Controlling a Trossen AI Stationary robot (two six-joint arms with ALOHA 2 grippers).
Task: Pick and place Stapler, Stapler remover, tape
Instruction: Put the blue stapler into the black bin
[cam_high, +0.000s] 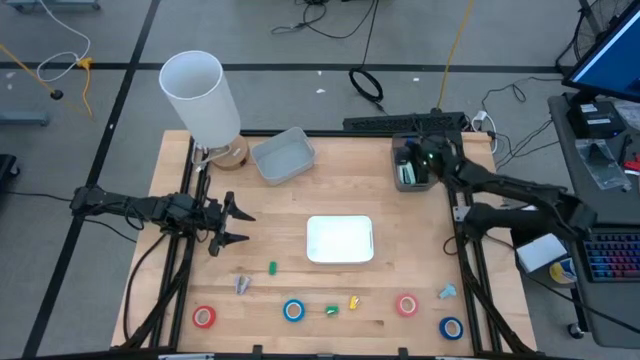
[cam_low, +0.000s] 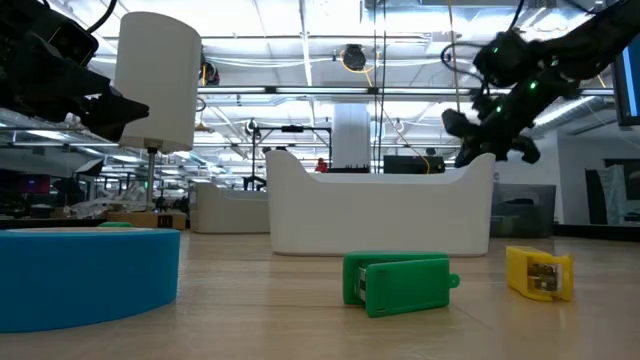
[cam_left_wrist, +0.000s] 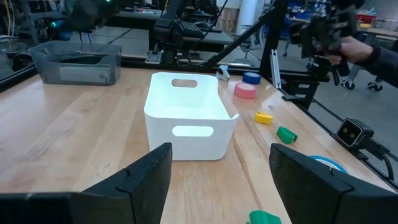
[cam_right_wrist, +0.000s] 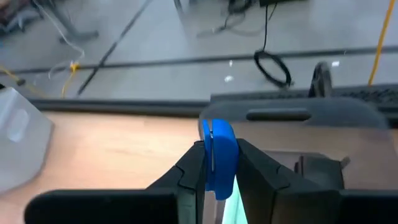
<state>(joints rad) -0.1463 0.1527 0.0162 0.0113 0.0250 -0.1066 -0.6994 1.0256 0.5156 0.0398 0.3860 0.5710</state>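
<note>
Right now my right fingers (cam_right_wrist: 217, 163) are clamped on a small blue item (cam_right_wrist: 217, 155), held edge-on above the dark bin (cam_high: 412, 166) at the far right corner of the surface (cam_high: 270, 210); whether it is a stapler or a remover I cannot tell. The tape rolls lie along the near edge: a red roll (cam_high: 204, 317) at the left, a blue roll (cam_high: 293, 311) near the middle, a second red roll (cam_high: 406, 304) further right and a second blue roll (cam_high: 451, 327) at the right end. Between them sit small pieces: a grey one (cam_high: 242, 285), a green one (cam_high: 272, 268), another green one (cam_high: 332, 311), a yellow one (cam_high: 353, 301) and a pale blue one (cam_high: 446, 292). The white bin (cam_high: 340, 240) stands at the centre, a grey tray (cam_high: 283, 156) sits toward the far edge, and a white lamp (cam_high: 200, 97) rises at the far left corner. My left fingers (cam_high: 238, 226) are spread wide and hold nothing, hovering left of the white bin. Beyond the surface, cables trail over a grey floor, and a person's hand (cam_left_wrist: 353, 45) shows in the room behind.
</note>
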